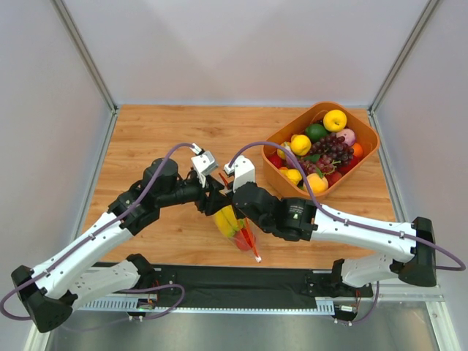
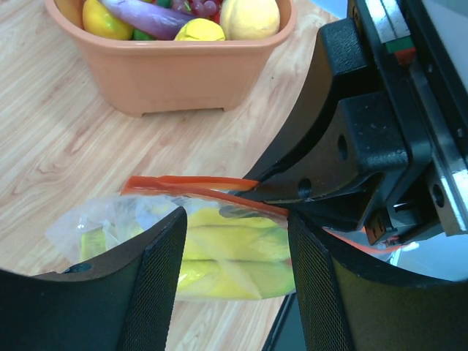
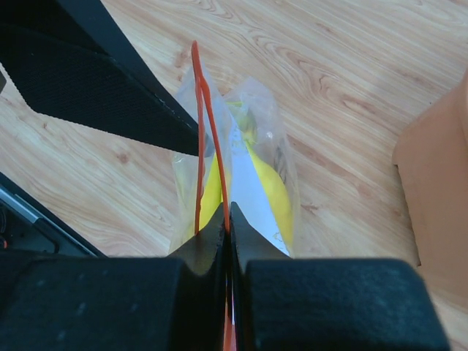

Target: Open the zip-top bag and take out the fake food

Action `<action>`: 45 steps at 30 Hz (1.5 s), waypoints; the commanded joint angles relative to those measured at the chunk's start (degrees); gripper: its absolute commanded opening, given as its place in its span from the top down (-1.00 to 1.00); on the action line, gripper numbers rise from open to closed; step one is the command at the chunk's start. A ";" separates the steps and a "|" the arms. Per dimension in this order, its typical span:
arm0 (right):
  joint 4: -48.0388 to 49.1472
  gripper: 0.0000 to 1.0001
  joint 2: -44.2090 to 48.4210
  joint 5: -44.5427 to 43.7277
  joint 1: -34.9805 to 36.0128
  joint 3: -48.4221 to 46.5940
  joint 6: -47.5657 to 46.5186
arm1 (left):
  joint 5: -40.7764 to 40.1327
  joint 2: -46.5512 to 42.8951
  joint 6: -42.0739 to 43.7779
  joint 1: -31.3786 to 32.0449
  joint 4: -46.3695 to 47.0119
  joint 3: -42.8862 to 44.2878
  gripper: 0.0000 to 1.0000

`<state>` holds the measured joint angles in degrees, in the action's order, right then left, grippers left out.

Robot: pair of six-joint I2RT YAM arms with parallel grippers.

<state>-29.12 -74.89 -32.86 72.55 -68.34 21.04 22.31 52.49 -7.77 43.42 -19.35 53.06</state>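
Observation:
The zip-top bag (image 1: 235, 228) hangs above the table's near middle, between both grippers. A yellow banana bunch (image 1: 228, 219) shows inside it, with something reddish (image 1: 243, 241) below; the tan balls are hidden. My right gripper (image 3: 230, 208) is shut on one side of the red-orange zip strip (image 3: 199, 110), whose two sides stand slightly apart. In the left wrist view my left gripper (image 2: 238, 219) is open, its pads either side of the bag (image 2: 110, 223) and banana (image 2: 234, 248), just under the strip (image 2: 190, 183). From above, the left gripper (image 1: 217, 200) and right gripper (image 1: 234, 209) nearly touch.
An orange basket (image 1: 369, 133) full of other plastic fruit, with a dark grape bunch (image 1: 333, 152), stands at the back right; its wall (image 2: 175, 80) is close behind the bag in the left wrist view. The black base rail (image 1: 241, 281) runs along the near edge.

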 commanded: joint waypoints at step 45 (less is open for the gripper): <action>-10.78 0.99 16.27 -12.41 -6.36 8.82 4.18 | 11.62 2.97 5.75 -3.60 -9.30 7.59 1.00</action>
<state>-36.80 -60.45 -41.41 68.79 -61.76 23.38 31.79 56.95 -4.08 40.45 -27.07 58.65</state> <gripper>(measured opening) 0.005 0.007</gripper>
